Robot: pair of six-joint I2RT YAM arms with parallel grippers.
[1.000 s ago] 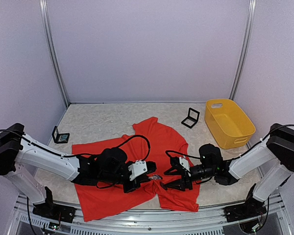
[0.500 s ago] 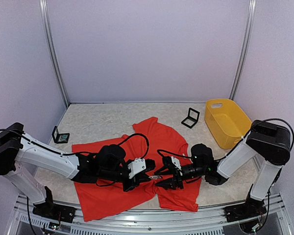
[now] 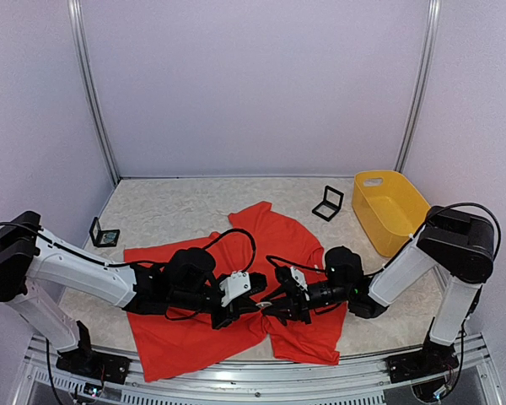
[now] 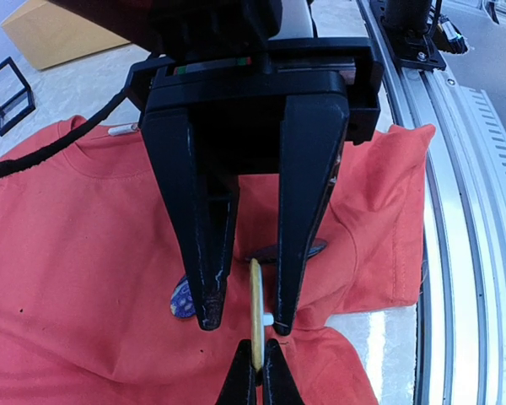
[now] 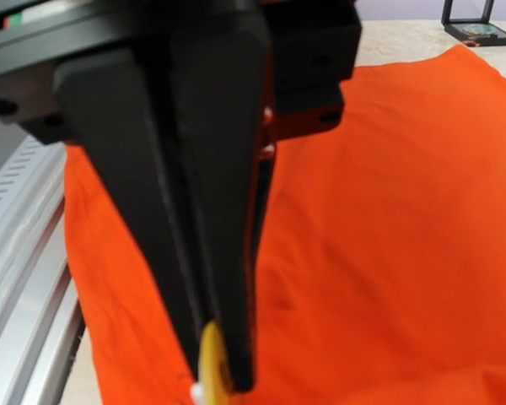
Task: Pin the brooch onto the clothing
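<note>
- Between the two arms, over the shirt (image 4: 84, 245), the left gripper (image 4: 257, 364) is pinching the yellow brooch (image 4: 255, 299) edge-on, jaws closed on it.
- The right gripper (image 4: 244, 322) is facing it with fingers apart, straddling the brooch; one fingertip is touching the white stub (image 4: 270, 320) on the brooch.
- The left wrist view is showing that gap; the right wrist view is showing only the left fingers pressed together on the yellow disc. From the top the brooch is showing small and pale between the grippers.
- The shirt is lying rumpled on the table (image 3: 177, 207) beneath both grippers.
- A bluish patch (image 4: 183, 299) and a dark oval (image 4: 287, 251) are showing on it in the left wrist view only.
- The basket (image 3: 394, 211) is sitting far right, off the shirt.
</note>
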